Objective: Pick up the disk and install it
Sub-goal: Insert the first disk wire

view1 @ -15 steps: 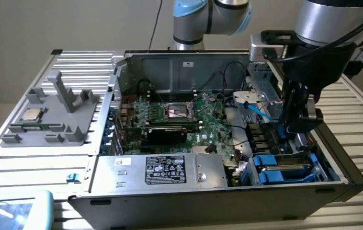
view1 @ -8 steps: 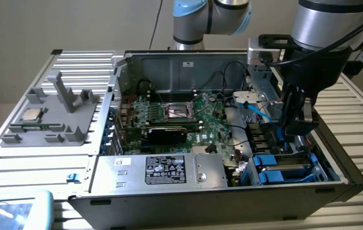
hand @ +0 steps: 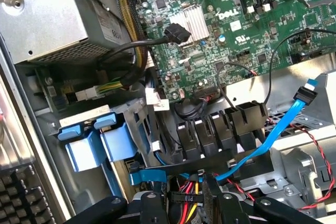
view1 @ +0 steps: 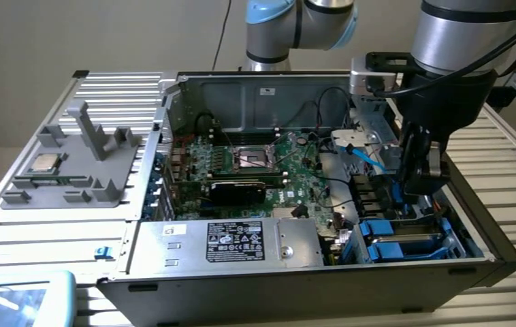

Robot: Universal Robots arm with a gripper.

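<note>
Gripper (view1: pixel 418 187) jaws part shut on a power plug; disk (view1: pixel 410 238) just below it, inside computer case (view1: pixel 239 286); long axis runs exterior view's left-right.

I saw an open desktop computer case (view1: pixel 239 87) lying open side up on a slatted metal table (view1: pixel 49 231). Inside it was a green motherboard (view1: pixel 281 178) with the CPU socket (view1: pixel 252 159) near the middle. A silver power supply (view1: pixel 231 242) with a black label sat at the case's near edge. On the exterior view's left, beside the case, a grey plastic fixture (view1: pixel 86 146) stood on the table with a small square processor chip (view1: pixel 43 163) resting on it. A blue SATA cable (view1: pixel 367 158) hung loose toward the exterior view's right. In the wrist view I noted a finned heatsink (hand: pixel 190 23) next to the Dell logo (hand: pixel 229 13), a braided cable bundle (hand: pixel 131 14), and a red-and-black twisted wire pair (hand: pixel 315 145).
</note>
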